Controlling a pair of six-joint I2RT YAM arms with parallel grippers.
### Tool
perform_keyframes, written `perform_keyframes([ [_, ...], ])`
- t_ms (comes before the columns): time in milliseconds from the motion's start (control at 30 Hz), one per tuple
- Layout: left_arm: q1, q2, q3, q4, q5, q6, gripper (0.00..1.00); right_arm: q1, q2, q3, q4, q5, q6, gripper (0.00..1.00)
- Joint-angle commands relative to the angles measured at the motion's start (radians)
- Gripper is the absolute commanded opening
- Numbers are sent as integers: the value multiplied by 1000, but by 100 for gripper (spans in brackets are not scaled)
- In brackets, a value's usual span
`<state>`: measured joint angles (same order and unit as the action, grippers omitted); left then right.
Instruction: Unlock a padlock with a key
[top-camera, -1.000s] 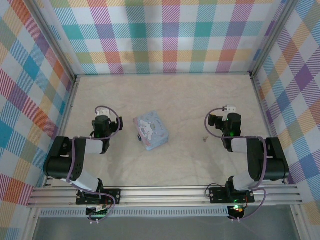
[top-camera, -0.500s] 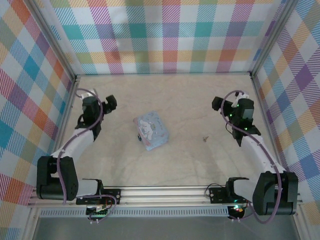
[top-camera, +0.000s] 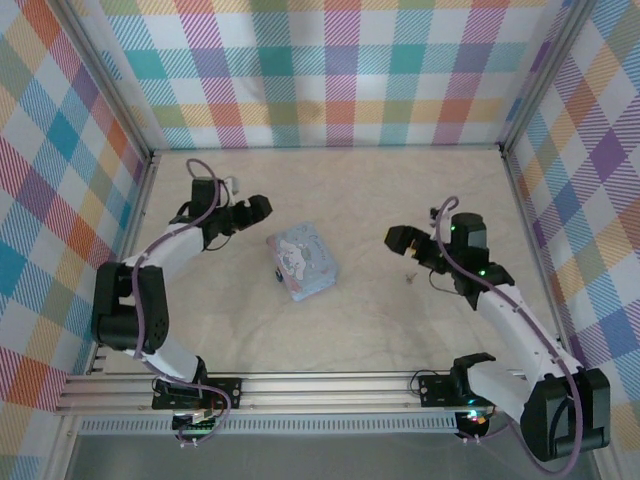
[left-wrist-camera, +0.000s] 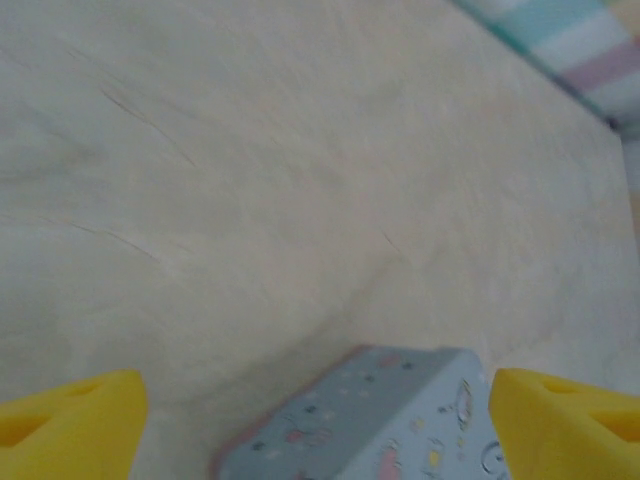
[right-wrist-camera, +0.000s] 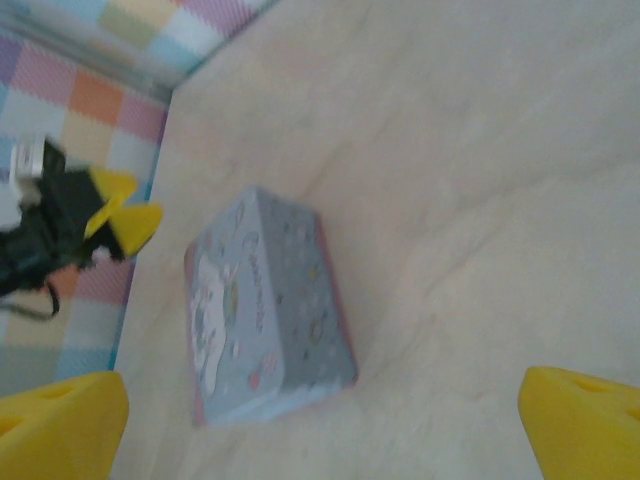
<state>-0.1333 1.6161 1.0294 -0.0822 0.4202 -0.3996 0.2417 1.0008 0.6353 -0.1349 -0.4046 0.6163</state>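
Left gripper (top-camera: 258, 208): swung inward from the left wall since half a second ago; now just off the far left corner of the box (top-camera: 303, 261) and aimed at it.
Left gripper state: yellow fingertips (left-wrist-camera: 70, 420) spread wide, nothing between them; box top low in the left wrist view.
Right gripper (top-camera: 397, 238): moved inward and nearer from the right wall in the same half second; now on the far side of the key (top-camera: 410, 278), close to it.
Right gripper state: gaping wide and empty, with the box and the other gripper ahead in the right wrist view.
Unchanged: box, key and padlock (top-camera: 277, 271), all where they were.
Key: flat on the bare table (top-camera: 380, 320), well right of the box.
Padlock: dark speck against the box's near left edge; too small for detail.
Edges: plaid walls (top-camera: 340, 80) on the left, far and right sides; metal rail (top-camera: 330, 385) along the near edge.
Open room: bare table between box and key, behind the box up to the far wall, and across the near strip in front of the rail.
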Motion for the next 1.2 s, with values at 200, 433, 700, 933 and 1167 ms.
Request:
perform_keyframes([
  [200,-107,148,161,-143,83,82,87,174,2,-118,-29,0,134,100],
  [433,-175,131,134,-218,86,128,85,271,81,-129,30,14,182,99],
  [700,-230,7,-7,-205,45,113,85,337,210,-99,108,-20,215,91],
  [933,-231,-48,-29,-232,-44,103,83,395,355,-38,192,-55,245,79],
  [1167,-230,-83,-55,-232,-65,88,74,418,454,17,257,-69,284,72],
])
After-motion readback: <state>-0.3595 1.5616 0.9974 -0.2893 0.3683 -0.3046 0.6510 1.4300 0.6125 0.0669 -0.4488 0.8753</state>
